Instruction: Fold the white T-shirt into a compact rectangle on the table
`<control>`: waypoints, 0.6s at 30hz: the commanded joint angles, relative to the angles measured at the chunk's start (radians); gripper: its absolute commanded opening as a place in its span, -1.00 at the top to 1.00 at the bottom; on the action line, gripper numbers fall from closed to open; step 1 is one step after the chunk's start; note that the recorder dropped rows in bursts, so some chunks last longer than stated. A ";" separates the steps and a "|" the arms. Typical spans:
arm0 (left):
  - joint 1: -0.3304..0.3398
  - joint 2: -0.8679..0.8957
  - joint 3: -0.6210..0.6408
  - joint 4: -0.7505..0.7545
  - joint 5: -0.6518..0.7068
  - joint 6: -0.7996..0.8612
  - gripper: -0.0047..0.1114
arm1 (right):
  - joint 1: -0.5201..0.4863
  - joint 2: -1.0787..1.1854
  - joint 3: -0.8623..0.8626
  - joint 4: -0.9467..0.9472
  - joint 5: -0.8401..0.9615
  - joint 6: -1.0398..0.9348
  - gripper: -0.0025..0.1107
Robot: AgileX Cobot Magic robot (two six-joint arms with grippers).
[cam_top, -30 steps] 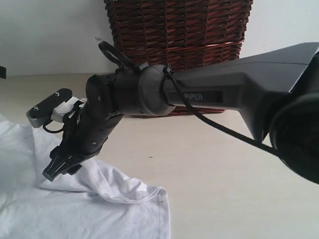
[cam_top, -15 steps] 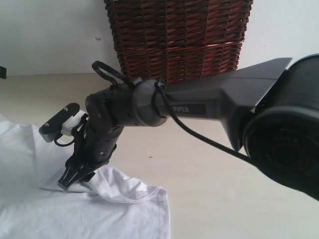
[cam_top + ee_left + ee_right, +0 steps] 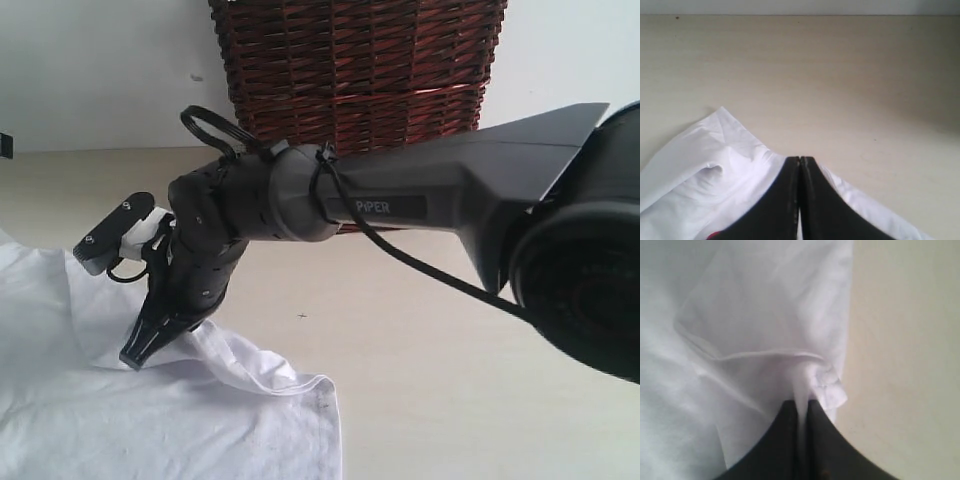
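Low and close over the surface [image 3: 420,380], facing a wicker basket [image 3: 360,60] at the wall, crowded by the right arm [image 3: 400,200]. From each wrist, tight along left pincer [image 3: 800,162] and right pincer [image 3: 801,407] onto white T-shirt [image 3: 200,430]. Shared by all three: shirt edge, pale surface.
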 commanded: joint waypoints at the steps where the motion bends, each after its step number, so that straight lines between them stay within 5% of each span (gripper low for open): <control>1: 0.000 -0.006 0.000 -0.010 0.000 -0.003 0.92 | 0.000 -0.052 -0.010 -0.065 0.033 -0.007 0.96; 5: 0.000 -0.006 0.000 -0.010 0.000 -0.003 0.92 | -0.002 -0.102 -0.010 -0.217 0.065 0.069 0.96; 12: 0.000 -0.006 0.000 -0.010 0.004 -0.003 0.92 | -0.051 -0.144 -0.010 -0.663 0.076 0.571 0.96; 15: 0.000 -0.006 0.000 -0.012 0.004 -0.003 0.92 | -0.092 -0.138 -0.010 -0.671 0.095 0.655 0.96; 18: 0.000 -0.006 0.000 -0.012 0.004 -0.003 0.92 | -0.125 -0.119 -0.010 -0.552 0.104 0.533 0.84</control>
